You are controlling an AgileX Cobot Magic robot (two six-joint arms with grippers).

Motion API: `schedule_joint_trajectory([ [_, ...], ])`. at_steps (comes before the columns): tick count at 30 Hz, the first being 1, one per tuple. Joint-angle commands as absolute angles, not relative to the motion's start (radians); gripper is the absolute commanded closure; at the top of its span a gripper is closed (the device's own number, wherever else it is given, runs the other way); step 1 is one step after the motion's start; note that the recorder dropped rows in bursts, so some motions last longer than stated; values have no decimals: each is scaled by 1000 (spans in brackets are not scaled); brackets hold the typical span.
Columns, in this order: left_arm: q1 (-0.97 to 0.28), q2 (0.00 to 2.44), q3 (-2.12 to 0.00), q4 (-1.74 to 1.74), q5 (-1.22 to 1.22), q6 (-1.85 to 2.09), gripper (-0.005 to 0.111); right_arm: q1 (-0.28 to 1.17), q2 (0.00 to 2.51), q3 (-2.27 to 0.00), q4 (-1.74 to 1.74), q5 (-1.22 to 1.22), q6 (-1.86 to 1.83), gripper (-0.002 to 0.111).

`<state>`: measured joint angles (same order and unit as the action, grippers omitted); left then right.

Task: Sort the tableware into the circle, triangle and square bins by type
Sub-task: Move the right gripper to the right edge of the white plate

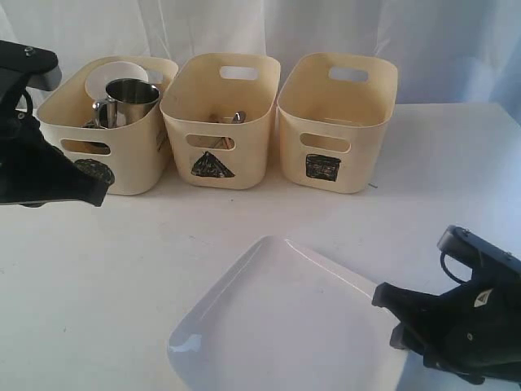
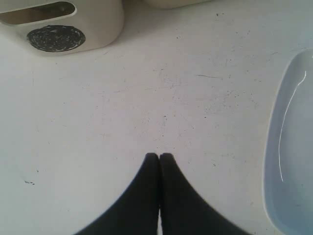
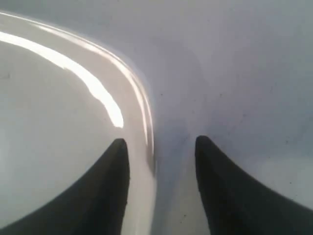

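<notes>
The large white rounded-square plate (image 1: 285,326) lies flat on the table at the front centre. My right gripper (image 1: 391,318) is at its right edge, open. In the right wrist view the plate's rim (image 3: 142,112) runs between the fingertips of the right gripper (image 3: 161,141), one over the plate and one over the table. My left gripper (image 1: 102,191) hangs shut and empty in front of the circle bin (image 1: 130,155); the left wrist view shows the left gripper (image 2: 159,155) over bare table. A steel mug (image 1: 130,94) stands in the circle bin. Cutlery (image 1: 232,118) lies in the triangle bin (image 1: 220,147).
The square bin (image 1: 334,147) stands at the right of the row, and I see nothing in it from here. A white round dish (image 1: 114,75) leans behind the mug. The plate's edge (image 2: 293,147) shows beside the left gripper. The white table (image 1: 122,269) spreads in front of the bins.
</notes>
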<state>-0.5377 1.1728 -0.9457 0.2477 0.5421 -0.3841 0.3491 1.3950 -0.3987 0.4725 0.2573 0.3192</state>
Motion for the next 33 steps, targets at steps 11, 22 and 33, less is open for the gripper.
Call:
schedule_joint_trajectory([
  [11,-545,1163,-939,239,539,-392,107,424,1406,-394,503,234,294,67],
  [22,-545,1163,-939,239,539,-392,107,449,1476,-394,553,197,294,67],
  [33,-545,1163,-939,244,539,-392,107,449,1481,-394,549,162,281,108],
])
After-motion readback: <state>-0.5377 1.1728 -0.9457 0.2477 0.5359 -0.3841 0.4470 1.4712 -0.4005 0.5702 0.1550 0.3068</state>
